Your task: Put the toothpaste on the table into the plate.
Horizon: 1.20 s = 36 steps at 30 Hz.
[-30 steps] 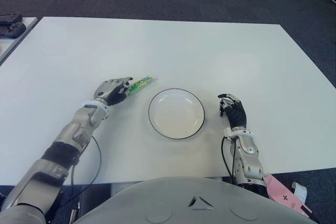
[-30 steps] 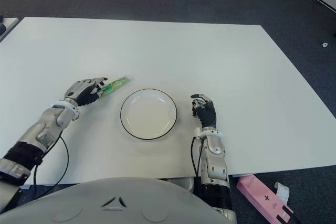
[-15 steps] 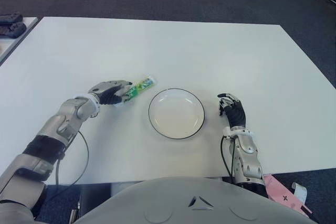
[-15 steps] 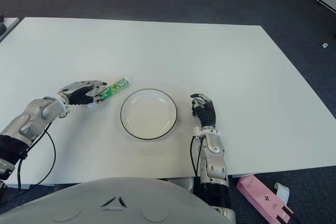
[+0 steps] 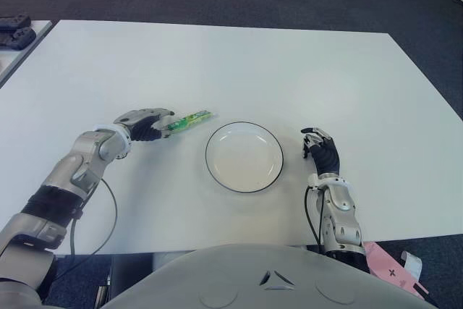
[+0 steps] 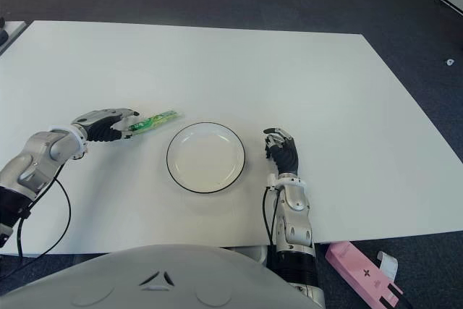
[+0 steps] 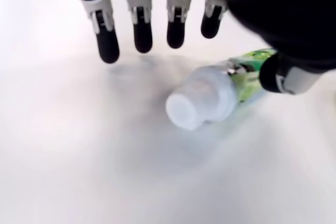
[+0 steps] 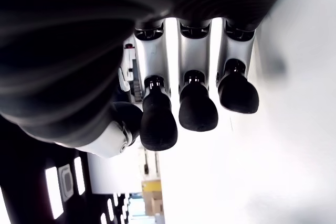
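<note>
Lying flat on the white table [image 5: 239, 63], the green toothpaste [image 5: 187, 120] sat just left of the plate [image 5: 244, 156], its long axis running slantwise, the flat tail toward the far right and the capped end at the left hand [image 5: 142, 124]. Seen from the head camera, that hand reached in from the left at the tube's near end, while the right hand [image 6: 281, 154] showed just right of the plate. At the left wrist, the white cap [image 7: 197, 103] faced the camera, fingers [image 7: 143, 35] extended above it, thumb [image 7: 286, 76] beside the tube, nothing gripped. At the right wrist, curled fingers [image 8: 195, 108] held nothing.
</note>
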{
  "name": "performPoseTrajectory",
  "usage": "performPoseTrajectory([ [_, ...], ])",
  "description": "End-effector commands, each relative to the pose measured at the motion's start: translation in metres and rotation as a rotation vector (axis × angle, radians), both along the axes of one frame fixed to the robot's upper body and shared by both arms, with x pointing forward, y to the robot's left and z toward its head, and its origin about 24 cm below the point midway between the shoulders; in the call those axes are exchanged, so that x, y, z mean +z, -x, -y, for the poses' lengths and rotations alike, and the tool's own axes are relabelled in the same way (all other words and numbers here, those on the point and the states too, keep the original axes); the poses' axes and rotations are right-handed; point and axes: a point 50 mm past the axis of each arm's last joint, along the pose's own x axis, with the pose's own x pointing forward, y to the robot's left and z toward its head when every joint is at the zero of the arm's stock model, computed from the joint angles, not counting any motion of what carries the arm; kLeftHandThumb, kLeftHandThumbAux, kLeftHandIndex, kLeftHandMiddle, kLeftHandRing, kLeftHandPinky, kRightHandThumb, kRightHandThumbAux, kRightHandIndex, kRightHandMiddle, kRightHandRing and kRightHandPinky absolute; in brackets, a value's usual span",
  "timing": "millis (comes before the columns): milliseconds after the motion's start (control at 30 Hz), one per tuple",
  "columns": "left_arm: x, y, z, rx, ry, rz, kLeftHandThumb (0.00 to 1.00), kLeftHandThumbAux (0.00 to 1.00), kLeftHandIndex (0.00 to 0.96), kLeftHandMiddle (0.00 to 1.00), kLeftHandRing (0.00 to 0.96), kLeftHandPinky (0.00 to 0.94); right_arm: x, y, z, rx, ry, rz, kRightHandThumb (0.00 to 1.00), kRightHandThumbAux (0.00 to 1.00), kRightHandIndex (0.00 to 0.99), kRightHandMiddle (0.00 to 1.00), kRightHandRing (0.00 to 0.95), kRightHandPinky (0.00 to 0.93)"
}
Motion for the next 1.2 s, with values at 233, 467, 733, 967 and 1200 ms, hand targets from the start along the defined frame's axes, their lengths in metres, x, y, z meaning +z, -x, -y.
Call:
performPoseTrajectory([
  [233,-0.002,0.003,0.003,-0.039,-0.030,-0.015,0.436,0.261,0.024,0.146,0.169,0.219,-0.016,0.010,-0.002,-0.011,-0.024,-0.091,0.701,0.727,0.437,0.787,0.779,0.773],
  [467,-0.016,0.008,0.013,-0.065,-0.040,-0.066,0.444,0.256,0.018,0.141,0.158,0.215,-0.015,0.011,-0.003,-0.017,-0.024,-0.095,0.700,0.727,0.437,0.786,0.780,0.775],
  [733,-0.023,0.009,0.022,-0.101,-0.079,-0.135,0.461,0.266,0.017,0.139,0.157,0.219,-0.015,0.013,-0.004,-0.022,-0.023,-0.096,0.700,0.727,0.437,0.789,0.782,0.781],
  [967,-0.030,0.015,0.031,-0.132,-0.099,-0.186,0.449,0.270,0.013,0.157,0.175,0.242,-0.015,0.015,-0.003,-0.025,-0.023,-0.098,0.700,0.727,0.437,0.791,0.785,0.779],
  [1200,-0.032,0.017,0.041,-0.198,-0.147,-0.239,0.419,0.271,0.009,0.173,0.203,0.273,-0.015,0.017,-0.003,-0.023,-0.015,-0.090,0.700,0.727,0.437,0.794,0.786,0.782],
])
